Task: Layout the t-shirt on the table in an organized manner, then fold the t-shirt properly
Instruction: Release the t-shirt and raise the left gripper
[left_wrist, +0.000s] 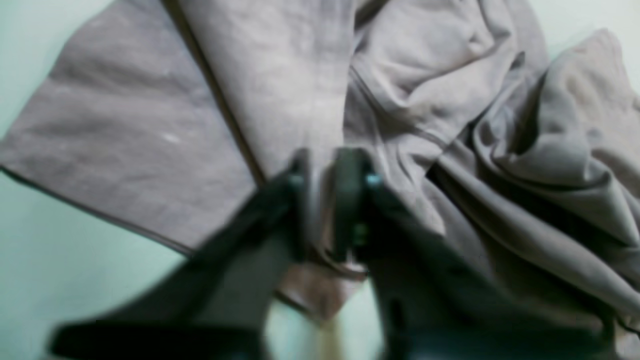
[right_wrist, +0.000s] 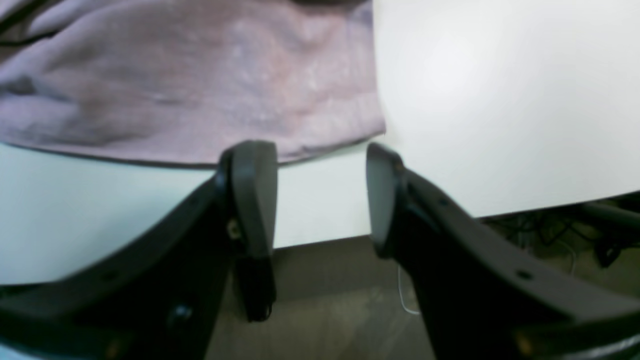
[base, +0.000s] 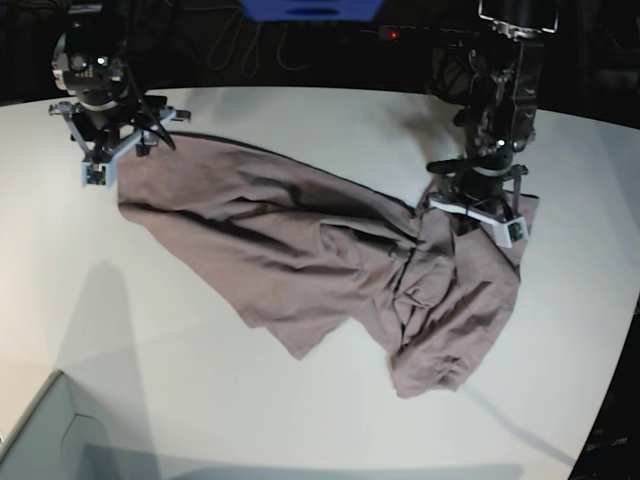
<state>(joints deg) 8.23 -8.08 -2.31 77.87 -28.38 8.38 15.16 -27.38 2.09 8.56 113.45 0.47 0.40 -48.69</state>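
T-shirt (base: 300, 250): crumpled, spread unevenly across the table (base: 330, 120), not yet laid flat.
Left gripper (left_wrist: 322, 172): clamped on a fold of the t-shirt, probably to pull it straight.
Right gripper (right_wrist: 322, 195): jaws apart, empty, at the t-shirt's hem edge.

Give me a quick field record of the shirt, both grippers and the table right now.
t-shirt: crumpled, spread diagonally across the table, bunched towards the left arm's side
left gripper: shut, a fold of the t-shirt pinched between its fingers
right gripper: open, at the shirt's far corner, holding nothing
table: white, shirt lies wholly on it
folding: not begun, cloth not yet flat
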